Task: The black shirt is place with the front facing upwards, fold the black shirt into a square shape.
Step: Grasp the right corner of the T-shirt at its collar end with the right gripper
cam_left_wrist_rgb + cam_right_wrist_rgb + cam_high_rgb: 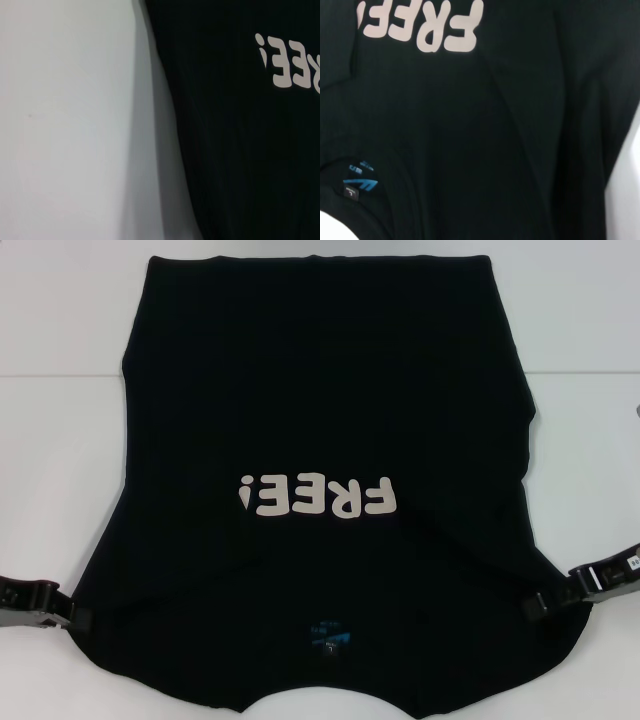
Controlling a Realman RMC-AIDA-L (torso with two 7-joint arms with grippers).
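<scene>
On the white surface point(60, 390) the black shirt point(320, 420) lies front up, collar toward the robot, no fold finished. The left claw point(78, 614) and right claw point(532, 606) seem clamped on its sleeve edges

Light: bright, even, from overhead.
Shadows: a soft grey band on the table point(60, 125) beside the black shirt point(235, 150).
Glare: none on the cloth.
Focus: the lettering point(420, 25) looks slightly soft in the wrist views.
</scene>
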